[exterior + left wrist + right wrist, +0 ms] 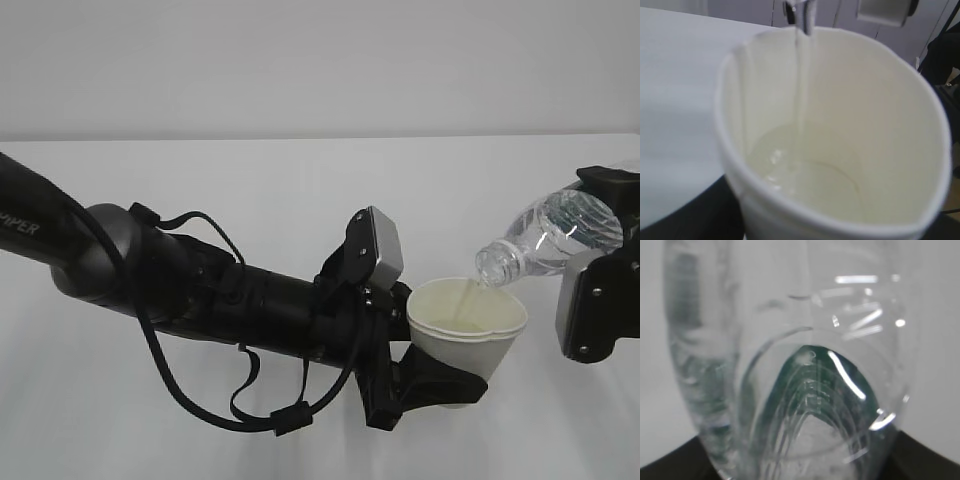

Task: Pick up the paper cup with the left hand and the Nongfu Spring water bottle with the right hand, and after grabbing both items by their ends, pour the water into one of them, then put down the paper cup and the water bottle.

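Note:
My left gripper (425, 378) is shut on the lower part of the white paper cup (467, 335), holding it off the table with its mouth up. From the right, the clear Nongfu Spring water bottle (548, 235) is tilted neck-down over the cup's rim, held by my right gripper (605, 265), whose fingertips are hidden. A thin stream of water (801, 75) falls into the cup and a shallow pool of it (810, 180) lies at the bottom. The bottle (790, 370) fills the right wrist view.
The white table (250, 200) stretches beneath both arms, with a plain wall behind it. The long black left arm (180, 280) with its looping cable crosses the left half of the exterior view.

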`<state>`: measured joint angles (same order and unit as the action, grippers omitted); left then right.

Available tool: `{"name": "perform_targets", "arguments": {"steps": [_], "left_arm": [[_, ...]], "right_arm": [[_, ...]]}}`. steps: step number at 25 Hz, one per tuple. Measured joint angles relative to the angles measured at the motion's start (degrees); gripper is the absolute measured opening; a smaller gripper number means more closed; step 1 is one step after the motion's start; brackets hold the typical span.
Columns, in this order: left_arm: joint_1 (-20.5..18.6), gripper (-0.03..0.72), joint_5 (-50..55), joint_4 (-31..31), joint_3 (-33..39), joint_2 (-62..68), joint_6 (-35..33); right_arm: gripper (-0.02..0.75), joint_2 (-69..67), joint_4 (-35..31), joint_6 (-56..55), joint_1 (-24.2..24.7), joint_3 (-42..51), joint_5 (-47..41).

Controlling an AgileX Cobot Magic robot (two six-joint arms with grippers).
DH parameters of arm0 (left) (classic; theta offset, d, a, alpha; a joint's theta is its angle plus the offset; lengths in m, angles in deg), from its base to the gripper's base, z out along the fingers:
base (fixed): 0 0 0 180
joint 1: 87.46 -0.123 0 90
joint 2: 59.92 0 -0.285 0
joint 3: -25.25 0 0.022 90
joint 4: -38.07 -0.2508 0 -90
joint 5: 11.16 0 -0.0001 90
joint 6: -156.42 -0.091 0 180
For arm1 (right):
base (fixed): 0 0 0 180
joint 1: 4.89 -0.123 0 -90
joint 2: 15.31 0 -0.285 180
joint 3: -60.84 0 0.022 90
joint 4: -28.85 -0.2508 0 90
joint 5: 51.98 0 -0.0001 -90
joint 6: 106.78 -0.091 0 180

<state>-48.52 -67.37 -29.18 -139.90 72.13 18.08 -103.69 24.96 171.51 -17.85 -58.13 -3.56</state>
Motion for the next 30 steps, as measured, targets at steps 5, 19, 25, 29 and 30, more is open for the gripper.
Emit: {"name": "perform_targets", "arguments": {"steps": [5, 19, 25, 29, 30], "left_arm": [[0.0, 0.447, 0.0, 0.0, 0.0, 0.0, 0.0], [0.0, 0.447, 0.0, -0.1, 0.0, 0.0, 0.0], [0.0, 0.447, 0.0, -0.1, 0.0, 0.0, 0.0], [0.0, 0.447, 0.0, -0.1, 0.0, 0.0, 0.0], [0.0, 0.447, 0.0, -0.1, 0.0, 0.0, 0.0]], "right_arm": [[0.428, 0.0, 0.0, 0.1, 0.0, 0.0, 0.0], [0.428, 0.0, 0.0, 0.4, 0.0, 0.0, 0.0], [0.428, 0.0, 0.0, 0.7, 0.0, 0.0, 0.0], [0.428, 0.0, 0.0, 0.8, 0.0, 0.0, 0.0], [0.429, 0.0, 0.0, 0.8, 0.0, 0.0, 0.0]]}}
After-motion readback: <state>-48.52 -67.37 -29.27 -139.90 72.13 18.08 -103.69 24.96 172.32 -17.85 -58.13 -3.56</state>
